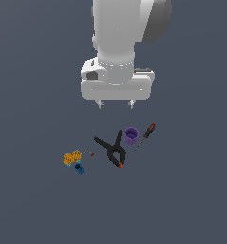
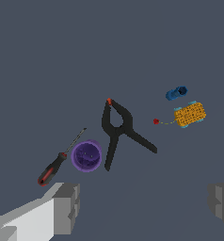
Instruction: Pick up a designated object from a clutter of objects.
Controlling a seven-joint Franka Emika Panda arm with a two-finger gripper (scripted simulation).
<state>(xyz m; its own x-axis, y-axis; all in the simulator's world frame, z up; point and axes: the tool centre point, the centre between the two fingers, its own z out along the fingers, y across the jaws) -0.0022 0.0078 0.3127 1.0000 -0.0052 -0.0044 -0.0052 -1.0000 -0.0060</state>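
Observation:
The tiny blue stubby piece [image 1: 79,168] lies on the grey floor just beside the orange-yellow studded block [image 1: 73,157], toward the exterior view's left. In the wrist view the blue piece [image 2: 176,93] lies next to the block [image 2: 189,115]. My gripper [image 1: 115,103] hangs high above the clutter, open and empty, well away from the blue piece. Its two fingers [image 2: 67,208] show wide apart in the wrist view.
A black spring clamp with orange tips [image 1: 113,149] lies in the middle, with a purple cup [image 1: 131,135] and a red-handled screwdriver [image 1: 146,135] toward the exterior view's right. A small red dot [image 1: 92,154] sits between block and clamp.

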